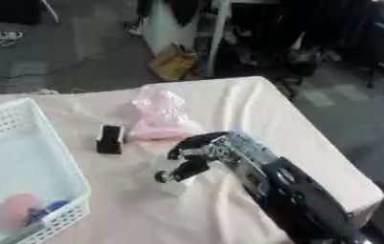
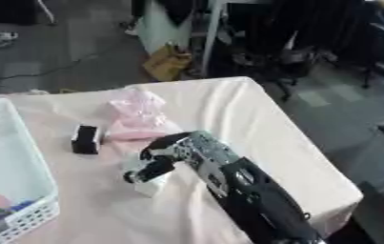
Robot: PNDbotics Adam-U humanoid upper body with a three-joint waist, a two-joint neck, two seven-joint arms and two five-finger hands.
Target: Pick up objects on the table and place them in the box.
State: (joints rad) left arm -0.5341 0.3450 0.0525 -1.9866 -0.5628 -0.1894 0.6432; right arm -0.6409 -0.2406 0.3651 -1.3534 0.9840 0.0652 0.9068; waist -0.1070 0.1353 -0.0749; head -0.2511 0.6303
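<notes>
With its fingers open, the right robot hand hovers just over a small white block at mid-frame on the cream-clothed worktop. Just above lie a pink plastic bag and a small black box-shaped object. At left, the white lattice plastic basket holds a pink round thing.

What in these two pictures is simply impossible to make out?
- White thing under the right hand: fingers cover most of it.
- Basket: cut off by the left edge in both views.
- Pink and blue things in the basket: too blurred to name.
- Small black object: too blurred to identify.
- Left hand: in neither view.
</notes>
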